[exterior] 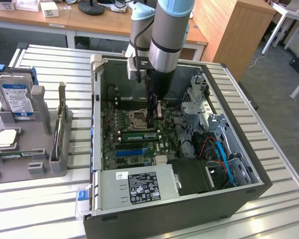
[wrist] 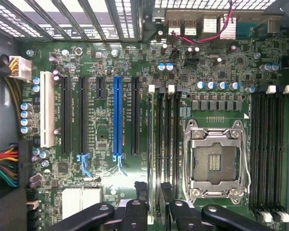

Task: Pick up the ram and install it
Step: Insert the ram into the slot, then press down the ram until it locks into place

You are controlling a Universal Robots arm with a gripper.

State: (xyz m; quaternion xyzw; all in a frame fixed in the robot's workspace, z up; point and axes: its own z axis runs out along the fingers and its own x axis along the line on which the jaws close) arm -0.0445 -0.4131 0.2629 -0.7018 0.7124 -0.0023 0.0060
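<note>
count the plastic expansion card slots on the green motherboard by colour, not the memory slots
white long plastic expansion slot: 1
black plastic expansion slots: 4, one of them short
blue long plastic expansion slot: 1
total: 6

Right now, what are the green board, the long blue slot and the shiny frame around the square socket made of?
Green board: looks like rigid glossy circuit-board laminate, with solder dots and printed lines.
Blue slot: likely moulded plastic, evenly coloured and matte.
Socket frame: probably bare metal, silvery with bright reflections.
</note>
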